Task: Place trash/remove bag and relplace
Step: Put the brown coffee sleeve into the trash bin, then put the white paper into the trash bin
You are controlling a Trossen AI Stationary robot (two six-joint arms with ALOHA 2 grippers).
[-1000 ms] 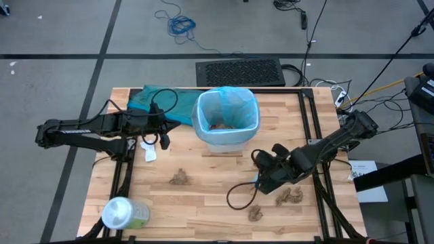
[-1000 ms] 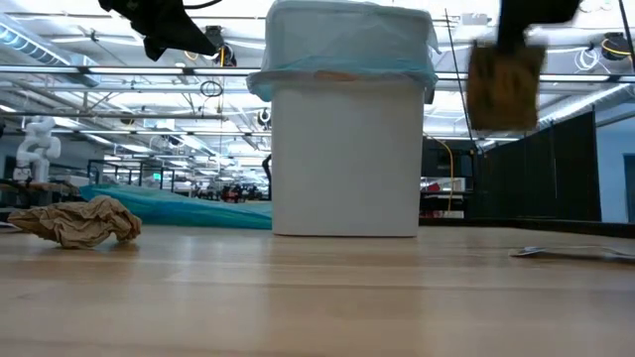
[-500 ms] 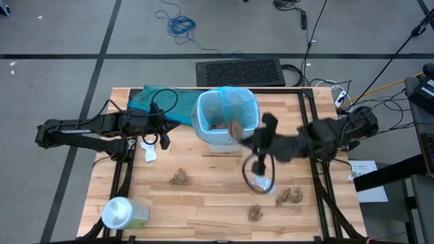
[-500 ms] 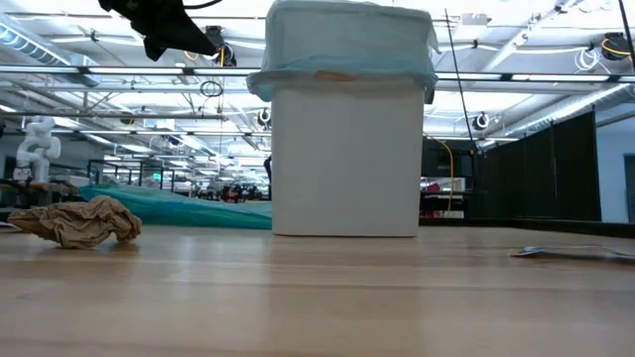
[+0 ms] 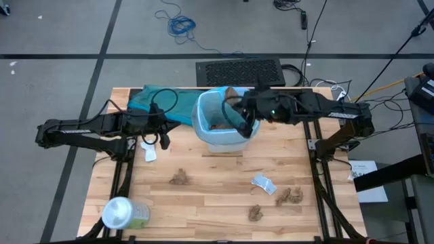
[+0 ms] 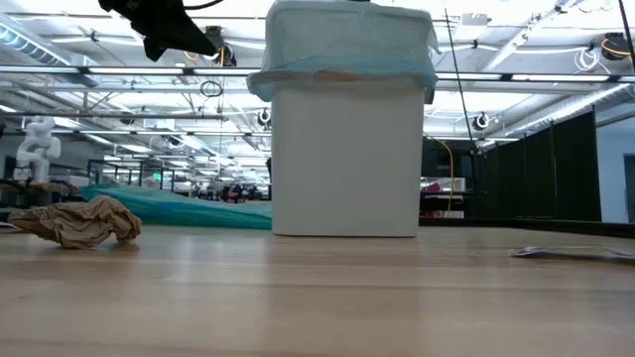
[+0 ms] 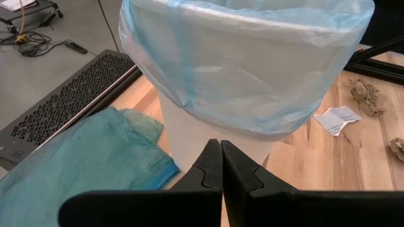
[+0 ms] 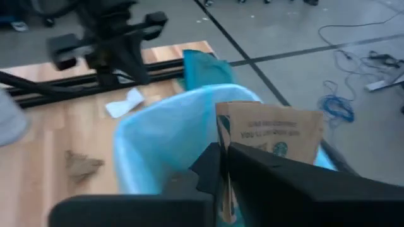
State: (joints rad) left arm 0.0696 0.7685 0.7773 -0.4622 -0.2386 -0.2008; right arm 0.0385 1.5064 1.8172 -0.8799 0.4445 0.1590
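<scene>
A white bin (image 5: 226,135) lined with the pale-blue bag (image 5: 203,115) stands at the table's far middle, with brown trash inside (image 5: 218,126). My right gripper (image 5: 239,112) hovers over the bin's opening, shut on a flattened brown paper bag (image 8: 271,129) with print on it. My left gripper (image 7: 221,157) is shut and empty, waiting left of the bin (image 7: 252,69). Brown wads (image 5: 178,178) (image 5: 291,196) (image 5: 255,213) and white scraps (image 5: 264,183) (image 5: 148,152) lie on the tabletop. My right gripper pinches the brown paper bag between its two fingers at one edge (image 8: 222,135). The bag sticks out past the fingertips as a flat sheet. It is lifted clear above the lined bin's opening (image 8: 164,132), its free end near the far rim (image 5: 231,95).
A teal-green plastic bag (image 5: 152,102) lies flat at the far left, behind my left arm. A pale-green container with a white lid (image 5: 122,213) lies at the near-left corner. In the low view one brown wad (image 6: 79,220) sits on the near left boards.
My right gripper has risen from the table's near right and swung toward the far edge and left, carrying the brown paper bag to above the bin. A white scrap shows where the arm was. My left arm has kept still.
</scene>
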